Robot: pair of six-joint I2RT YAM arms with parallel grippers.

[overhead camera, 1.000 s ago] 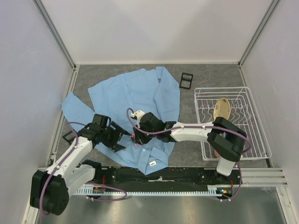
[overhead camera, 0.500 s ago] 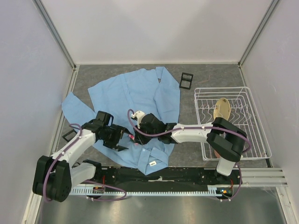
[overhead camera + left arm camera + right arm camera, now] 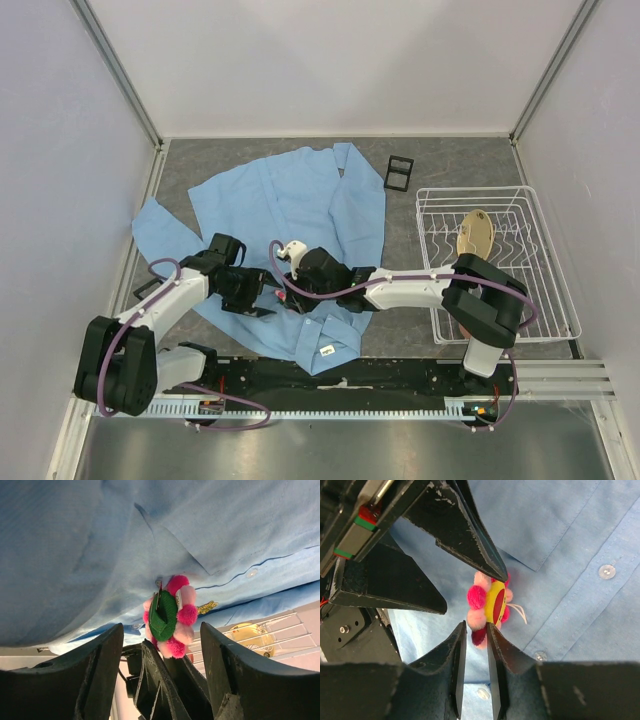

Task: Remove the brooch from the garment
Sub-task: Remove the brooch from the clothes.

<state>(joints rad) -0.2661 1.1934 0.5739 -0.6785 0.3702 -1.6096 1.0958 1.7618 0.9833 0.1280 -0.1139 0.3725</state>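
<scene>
The light blue garment lies spread on the grey table, collar toward the arms. The brooch, with pink petals and a yellow and dark red face, stands on edge off the cloth. Its green back shows in the left wrist view. My right gripper is shut on the brooch's lower petals. My left gripper is open, one finger on each side of the brooch and of the right fingers, without touching the brooch. In the top view both grippers meet over the shirt's near front, partly hiding the brooch.
A white wire rack stands at the right with a yellowish wooden piece in it. A small black frame lies to the right of the shirt's back end. Another black piece lies at the left edge. A dull gold emblem sits beside the brooch.
The left arm has swung in, bringing its gripper closer to the right gripper at the brooch, with its jaws slightly narrower. The right gripper stays at the brooch.
</scene>
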